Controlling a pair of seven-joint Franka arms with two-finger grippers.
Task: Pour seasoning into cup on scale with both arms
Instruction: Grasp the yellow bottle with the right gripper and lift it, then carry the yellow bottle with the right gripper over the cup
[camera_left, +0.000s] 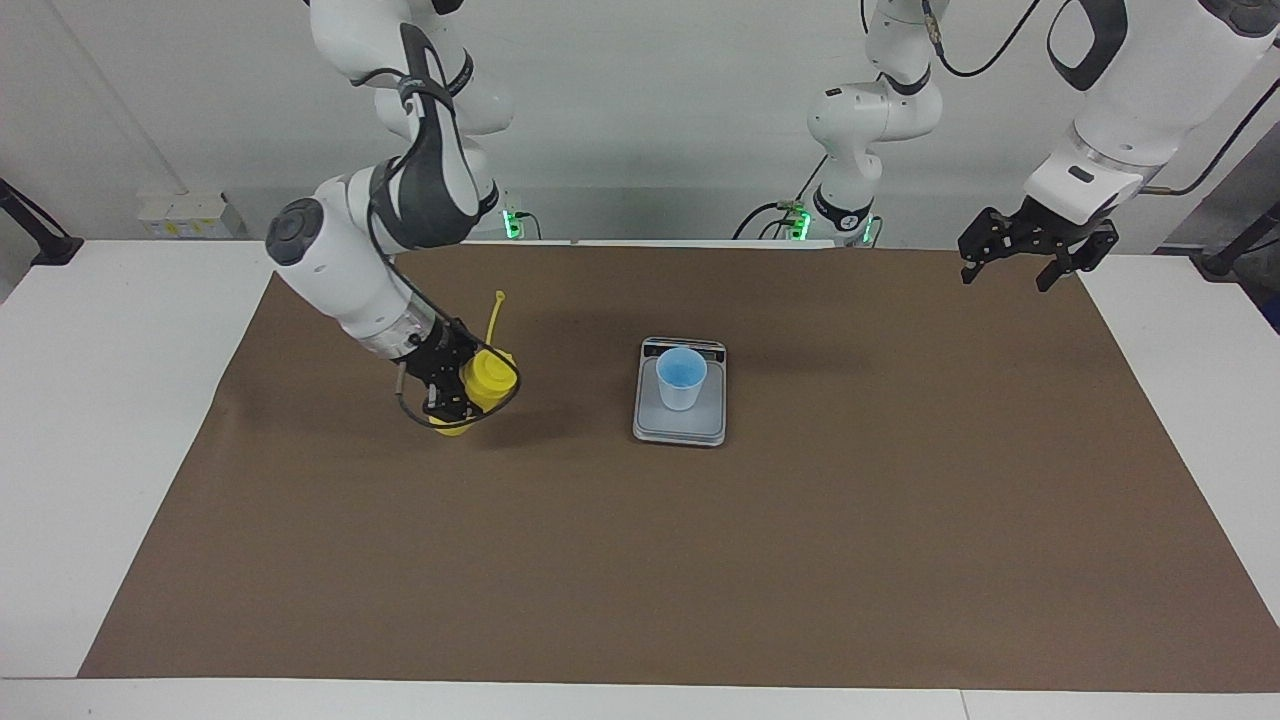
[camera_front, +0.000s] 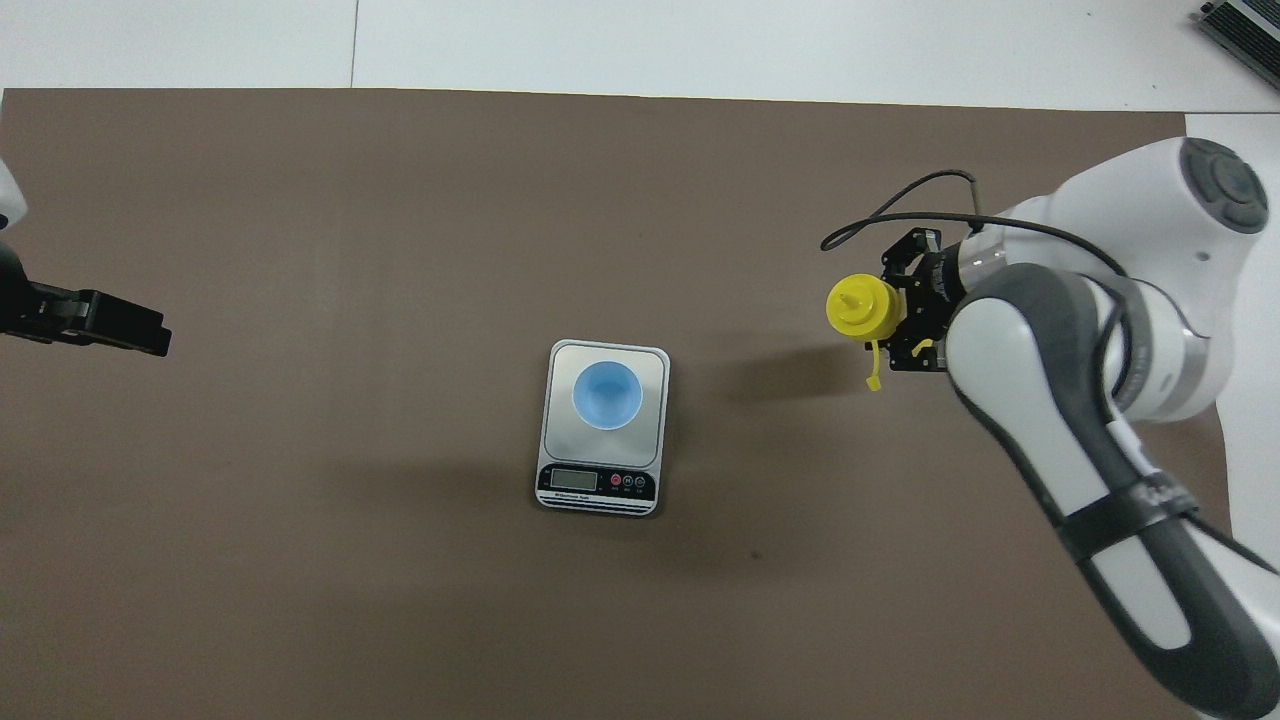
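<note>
Aloft, right gripper (camera_left: 462, 392) clamps cone-nozzled yellow plastic seasoning (camera_left: 487, 377); left gripper (camera_left: 1033, 252) waits.

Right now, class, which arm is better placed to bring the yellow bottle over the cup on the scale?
The right arm. Its pincer is shut on the yellow bottle, beside the scale carrying the cup. The left pincer waits open and empty over the mat's edge.

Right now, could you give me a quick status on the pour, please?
Right gripper shut on seasoning bottle, carried above the mat. Left gripper open, waiting. Cup on scale; path clear.
</note>
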